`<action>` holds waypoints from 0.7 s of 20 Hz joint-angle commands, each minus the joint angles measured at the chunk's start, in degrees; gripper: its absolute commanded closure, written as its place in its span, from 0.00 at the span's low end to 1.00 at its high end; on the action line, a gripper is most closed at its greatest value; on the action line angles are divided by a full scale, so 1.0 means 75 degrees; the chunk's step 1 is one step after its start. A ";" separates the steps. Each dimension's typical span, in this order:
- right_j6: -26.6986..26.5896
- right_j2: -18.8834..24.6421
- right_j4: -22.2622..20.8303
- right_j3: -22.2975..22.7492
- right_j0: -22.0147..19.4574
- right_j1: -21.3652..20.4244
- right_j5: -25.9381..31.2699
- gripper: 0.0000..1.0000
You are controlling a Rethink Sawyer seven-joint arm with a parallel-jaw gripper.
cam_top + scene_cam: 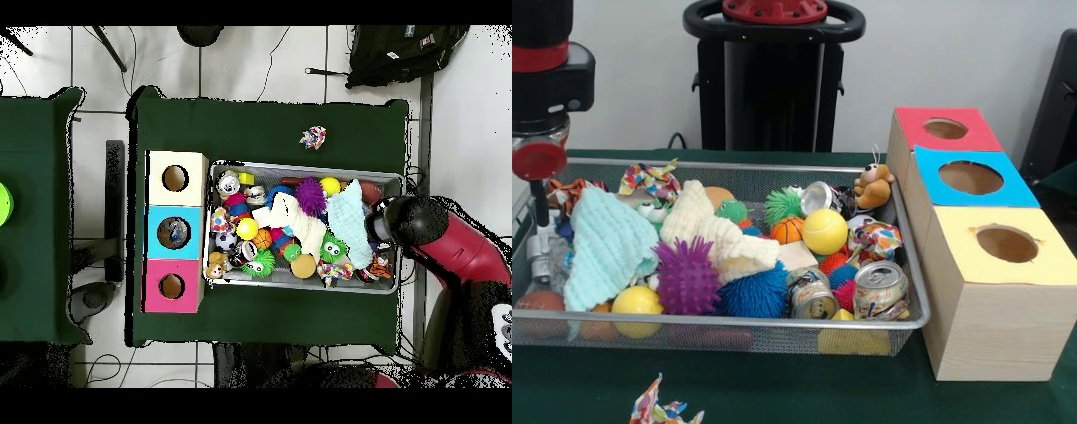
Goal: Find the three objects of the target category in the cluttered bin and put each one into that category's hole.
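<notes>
A wire bin (914,291) holds a heap of mixed items. Crushed cans lie at the front right (810,293), beside it (880,290) and at the back (821,196). A yellow ball (824,231), a small basketball (787,230) and another yellow ball (636,300) sit among spiky balls, purple (687,276) and blue (752,296). The wooden box has a red hole (945,129), a blue hole (970,177) and a yellow hole (1006,244). My gripper (540,256) hangs low over the bin's left end, beside a mint cloth (607,246). In the overhead view the arm (420,225) covers it.
A cream cloth (711,231), a plush bear (872,185) and crumpled patterned paper (651,181) also lie in the bin (305,167). Another paper wad (662,411) (313,137) lies on the green table outside it. The box (175,233) stands tight against the bin's side.
</notes>
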 commanded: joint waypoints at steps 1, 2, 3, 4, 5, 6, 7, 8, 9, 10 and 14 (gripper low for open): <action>0.0844 0.0535 0.0038 0.0183 0.0078 0.0761 -0.0428 0.00; 0.1015 0.0467 0.0101 0.0167 0.0131 0.0801 -0.0416 0.00; 0.1099 0.0425 0.0127 0.0173 0.0154 0.0811 -0.0451 0.00; 0.1253 0.0387 0.0191 0.0191 0.0192 0.0856 -0.0508 0.00; 0.1309 0.0375 0.0225 0.0234 0.0189 0.0851 -0.0553 0.00; 0.1405 0.0361 0.0292 0.0256 0.0200 0.0867 -0.0553 0.00; 0.1500 0.0348 0.0358 0.0278 0.0211 0.0883 -0.0553 0.00; 0.1614 0.0293 0.0389 0.0235 0.0243 0.0947 -0.0641 0.00; 0.1663 0.0277 0.0432 0.0231 0.0253 0.0958 -0.0634 0.00; 0.1768 0.0233 0.0499 0.0194 0.0283 0.1015 -0.0631 0.00; 0.1817 0.0041 0.0601 -0.0004 0.0306 0.1181 -0.0651 0.00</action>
